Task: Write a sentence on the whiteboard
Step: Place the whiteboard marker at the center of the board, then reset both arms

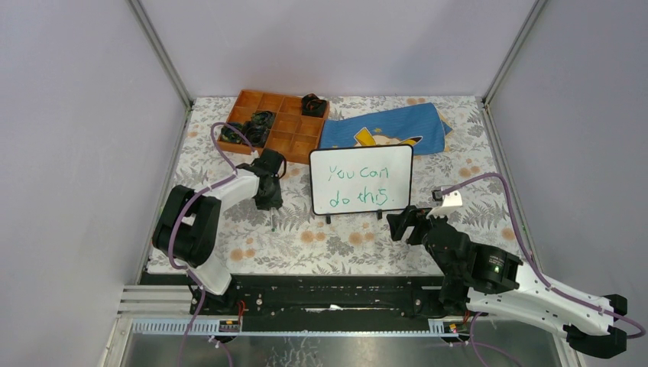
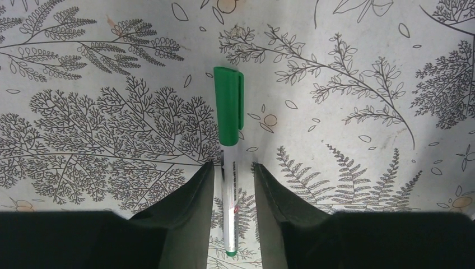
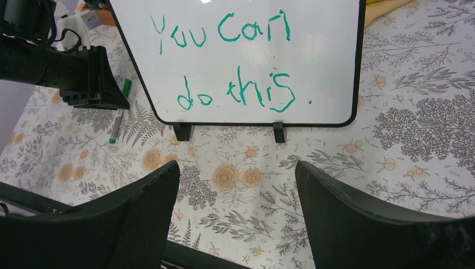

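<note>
1. The left arm (image 1: 229,188) reaches forward from its base, elbow raised, wrist bent downward.
2. The left gripper (image 2: 232,185) points straight down, jaws slightly apart.
3. The right arm (image 1: 474,260) lies low, angled forward and leftward.
4. The right gripper (image 3: 238,190) has its jaws spread wide.

Plain grey walls (image 1: 76,115) enclose a floral-print tablecloth (image 1: 306,245); lighting seems even, perhaps overhead.

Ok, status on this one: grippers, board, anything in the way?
Left gripper open, jaws astride the capped green marker, which lies flat. Right gripper open, empty. Sentence written on the upright whiteboard. Nothing in front of it.
</note>
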Tool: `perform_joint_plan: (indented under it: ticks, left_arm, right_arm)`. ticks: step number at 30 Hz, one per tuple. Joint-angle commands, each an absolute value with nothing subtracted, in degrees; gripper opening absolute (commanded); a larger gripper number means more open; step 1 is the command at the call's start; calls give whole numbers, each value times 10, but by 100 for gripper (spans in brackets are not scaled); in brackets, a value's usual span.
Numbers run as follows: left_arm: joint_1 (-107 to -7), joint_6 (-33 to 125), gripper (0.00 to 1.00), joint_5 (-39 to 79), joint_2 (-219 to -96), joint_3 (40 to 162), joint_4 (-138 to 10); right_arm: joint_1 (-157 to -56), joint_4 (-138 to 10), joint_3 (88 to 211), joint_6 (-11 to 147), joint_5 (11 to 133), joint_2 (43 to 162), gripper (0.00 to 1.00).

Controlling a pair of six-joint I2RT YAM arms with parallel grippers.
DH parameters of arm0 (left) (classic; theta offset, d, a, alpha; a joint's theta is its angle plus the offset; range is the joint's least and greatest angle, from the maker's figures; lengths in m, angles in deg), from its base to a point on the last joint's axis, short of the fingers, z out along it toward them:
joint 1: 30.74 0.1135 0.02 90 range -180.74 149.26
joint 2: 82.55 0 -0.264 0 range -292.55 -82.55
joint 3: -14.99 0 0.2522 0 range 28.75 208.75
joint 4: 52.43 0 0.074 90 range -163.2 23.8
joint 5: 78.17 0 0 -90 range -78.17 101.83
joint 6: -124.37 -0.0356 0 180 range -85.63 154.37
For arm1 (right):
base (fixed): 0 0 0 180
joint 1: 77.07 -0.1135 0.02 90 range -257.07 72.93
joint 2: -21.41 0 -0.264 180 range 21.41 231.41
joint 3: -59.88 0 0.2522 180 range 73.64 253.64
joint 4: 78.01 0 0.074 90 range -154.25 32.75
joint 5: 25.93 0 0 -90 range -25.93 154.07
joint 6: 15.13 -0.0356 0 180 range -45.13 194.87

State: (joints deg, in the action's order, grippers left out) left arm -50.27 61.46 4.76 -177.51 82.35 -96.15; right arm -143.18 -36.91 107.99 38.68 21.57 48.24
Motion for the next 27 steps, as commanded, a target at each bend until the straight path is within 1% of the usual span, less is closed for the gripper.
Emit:
perform_joint_plan:
  ticks: [1,6,10,13,27]
  left_arm:
    - [-508,620,42,35,-1769,814,-938]
    - [-510,623,49,30,-1757,814,-936]
    - [-510,628,60,25,-1738,808,-926]
    - [-510,630,64,22,-1728,806,-924]
    - [-516,628,66,23,-1731,808,-926]
  right_arm:
    - [-1435,-383,1082,380,198,486,81]
    - [-1435,-384,1087,379,197,491,81]
    - [-1435,-382,1089,375,199,497,81]
    - [-1435,-382,1091,373,200,501,81]
    - [-1435,-368,1090,361,197,496,81]
